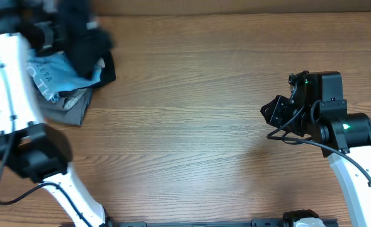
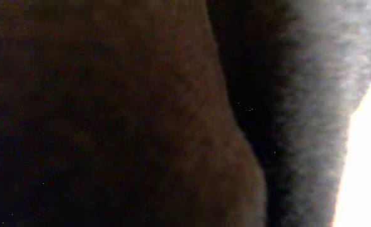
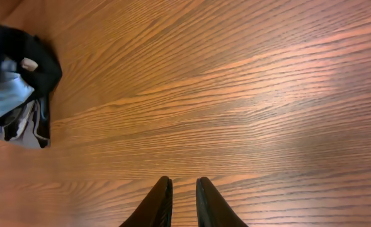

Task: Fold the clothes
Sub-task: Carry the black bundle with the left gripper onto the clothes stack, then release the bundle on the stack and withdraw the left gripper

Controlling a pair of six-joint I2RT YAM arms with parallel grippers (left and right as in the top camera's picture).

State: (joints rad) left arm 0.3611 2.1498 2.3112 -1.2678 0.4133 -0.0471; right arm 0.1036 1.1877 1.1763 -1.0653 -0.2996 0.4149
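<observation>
Overhead, my left gripper (image 1: pixel 51 33) is at the far left corner of the wooden table (image 1: pixel 191 132), blurred and buried in a black T-shirt (image 1: pixel 87 44). The black cloth bunches up around it. Under that cloth lies a light blue lettered tee (image 1: pixel 50 77), and a grey garment (image 1: pixel 73 107) sticks out at the near edge of the heap. All three are piled together and touching. My right gripper (image 1: pixel 267 113) sits well apart from them on the right side, over bare wood, pointing toward the pile.

Left wrist view shows only dark fabric (image 2: pixel 109 113) pressed against the lens, with a pale glare down the right edge. My own fingers are hidden there. I take the left gripper as closed on the black T-shirt.

Right wrist view shows my two dark fingers (image 3: pixel 160 205) at the bottom edge with a narrow gap between them and nothing in it, so my right gripper (image 3: pixel 184 203) is slightly open and empty. The pile is at the far left, with black cloth (image 3: pixel 37 60) over blue (image 3: pixel 5 94) and a small pale label (image 3: pixel 29 64) showing.
</observation>
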